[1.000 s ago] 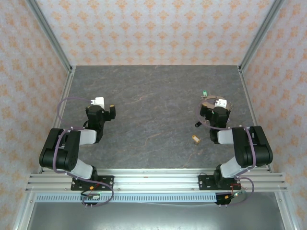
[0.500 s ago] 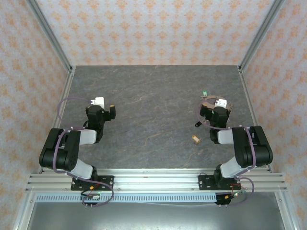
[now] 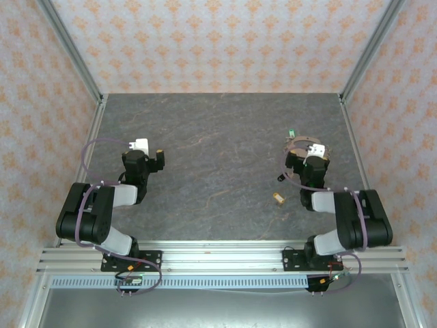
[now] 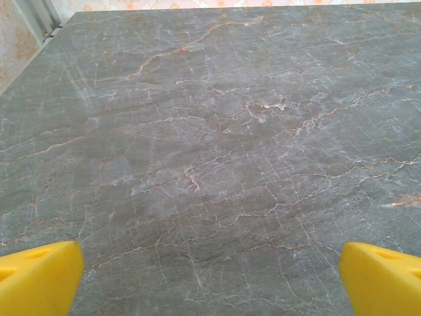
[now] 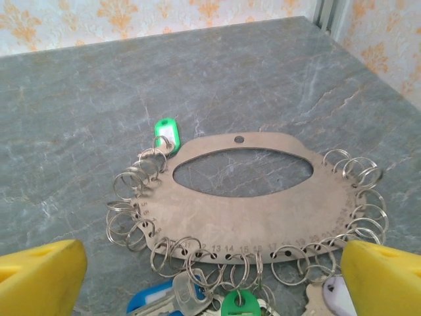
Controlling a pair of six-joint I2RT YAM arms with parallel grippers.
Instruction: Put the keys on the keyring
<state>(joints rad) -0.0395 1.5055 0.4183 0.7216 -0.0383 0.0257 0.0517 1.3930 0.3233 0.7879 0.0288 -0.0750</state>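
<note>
Keyring [image 5: 243,210] is found flat on the surface [image 4: 210,131], far right, beneath the right gripper [image 5: 210,263], whose jaws are spread wide and empty. A green-tagged key [image 5: 166,135] and a cluster of keys [image 5: 187,297] appear already hooked to its links. A brass key [image 3: 278,199] and a dark key [image 3: 280,178] are left loose nearby, unobstructed. Over bare surface the left gripper [image 4: 210,270] is likewise spread.
</note>
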